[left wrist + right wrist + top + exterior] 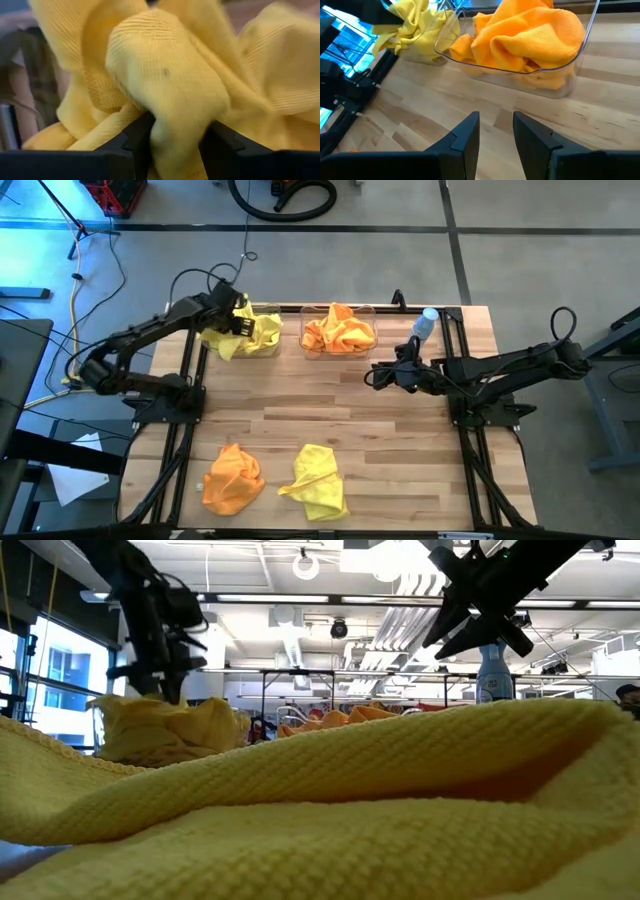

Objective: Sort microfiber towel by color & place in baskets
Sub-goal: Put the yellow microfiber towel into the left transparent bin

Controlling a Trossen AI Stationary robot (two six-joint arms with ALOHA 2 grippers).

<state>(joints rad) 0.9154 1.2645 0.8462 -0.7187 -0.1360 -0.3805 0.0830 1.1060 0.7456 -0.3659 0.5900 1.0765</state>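
Gripping a yellow towel (170, 85), left gripper (238, 318) jaws; right gripper (496, 131) jaws parted, empty.

— What is the cloth between the fingers (140, 145) of the left pincer (175, 142) made of?
— The yellow towel (165, 75) is soft woven fabric with fine ribs, matt, a little rough.
— And the pincer fingers?
— Dark, smooth, matt, like plastic.
— Ahead of the right pincer (496, 131)?
— The basket (520, 75) is clear plastic, glossy and smooth. The orange towel (530, 35) in it is matt, fuzzy cloth.
— Under that pincer?
— The table (600, 115) is pale wood planks with visible grain, smooth, with a slight sheen.
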